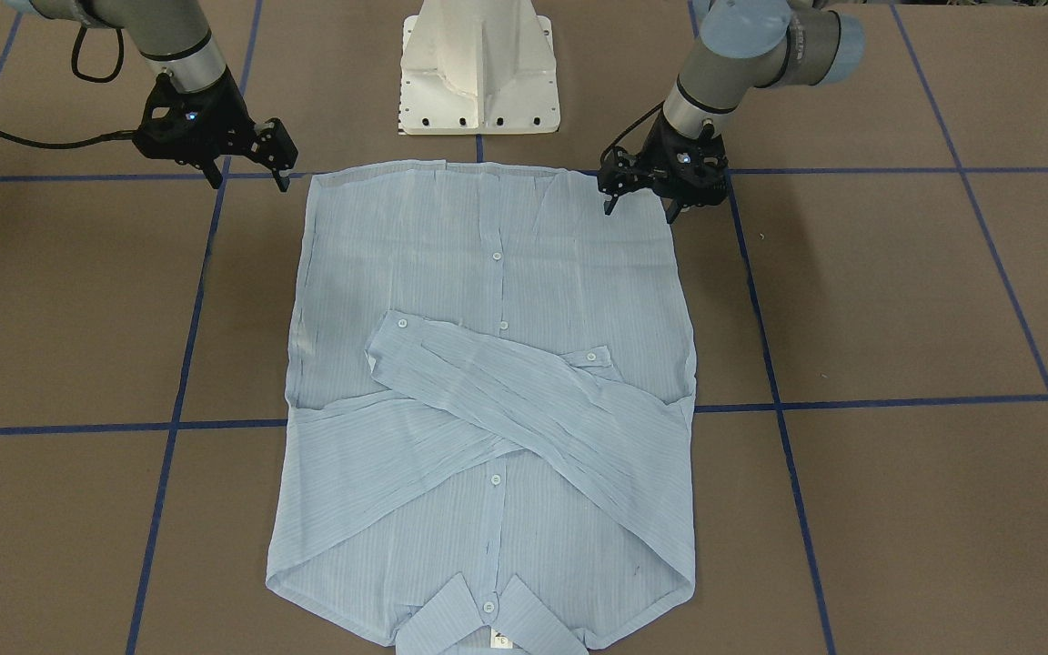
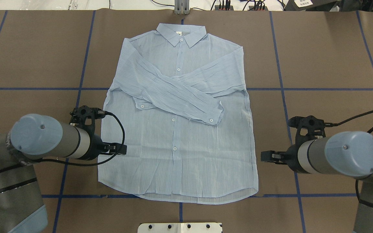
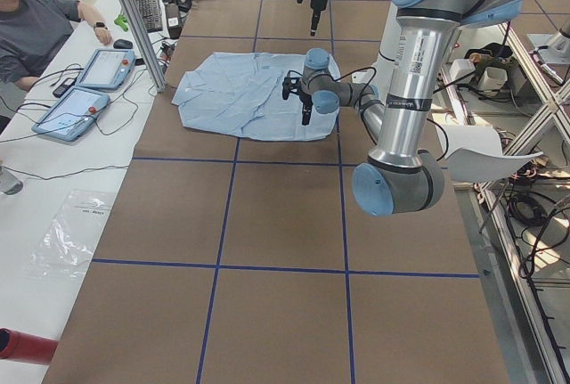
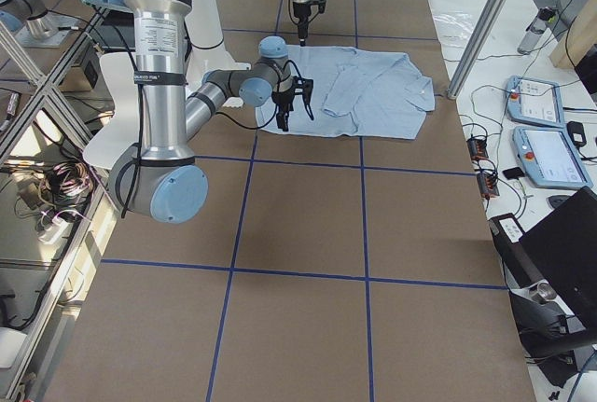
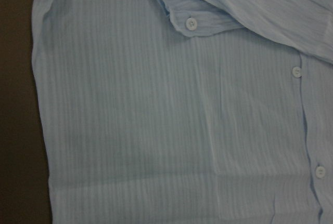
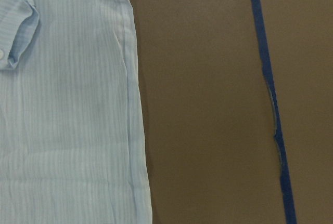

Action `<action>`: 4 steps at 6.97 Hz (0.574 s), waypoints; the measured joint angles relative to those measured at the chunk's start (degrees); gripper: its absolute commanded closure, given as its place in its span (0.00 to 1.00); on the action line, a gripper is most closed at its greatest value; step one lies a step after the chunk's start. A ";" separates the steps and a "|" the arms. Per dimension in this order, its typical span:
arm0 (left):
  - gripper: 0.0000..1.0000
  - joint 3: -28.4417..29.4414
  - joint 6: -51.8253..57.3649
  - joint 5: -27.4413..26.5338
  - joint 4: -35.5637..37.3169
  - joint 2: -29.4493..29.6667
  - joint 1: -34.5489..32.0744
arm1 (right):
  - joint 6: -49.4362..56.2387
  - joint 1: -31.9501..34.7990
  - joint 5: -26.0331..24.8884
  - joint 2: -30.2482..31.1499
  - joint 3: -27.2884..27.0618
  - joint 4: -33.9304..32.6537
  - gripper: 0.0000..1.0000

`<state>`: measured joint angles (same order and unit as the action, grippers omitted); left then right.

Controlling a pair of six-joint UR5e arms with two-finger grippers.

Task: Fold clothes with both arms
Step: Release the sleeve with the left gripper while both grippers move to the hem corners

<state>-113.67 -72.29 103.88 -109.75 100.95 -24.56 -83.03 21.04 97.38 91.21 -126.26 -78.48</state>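
Left claw (image 1: 639,213), right claw (image 1: 249,183) near shirt (image 1: 488,409)

Brown counter (image 2: 319,48), blue tape grid (image 2: 335,89), white pedestal base (image 1: 478,73), side desk (image 3: 36,170) with teach pendant (image 3: 107,68), seated person (image 3: 40,28)

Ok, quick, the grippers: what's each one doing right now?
The left gripper is open and holds nothing, at the shirt hem corner.
The right gripper is open and holds nothing, beside the other hem corner.
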 measured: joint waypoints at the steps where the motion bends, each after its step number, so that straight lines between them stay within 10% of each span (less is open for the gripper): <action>1: 0.03 -0.49 -1.23 -1.91 0.03 -1.93 2.06 | -1.31 -1.89 -1.66 0.26 -0.08 0.21 0.00; 4: 0.69 -0.42 -5.45 -4.75 0.30 -3.91 6.36 | -2.11 -3.01 -2.52 0.36 -0.05 0.25 0.00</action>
<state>-114.09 -77.75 99.13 -109.45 97.03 -18.20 -85.14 18.03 94.86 91.58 -126.31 -78.22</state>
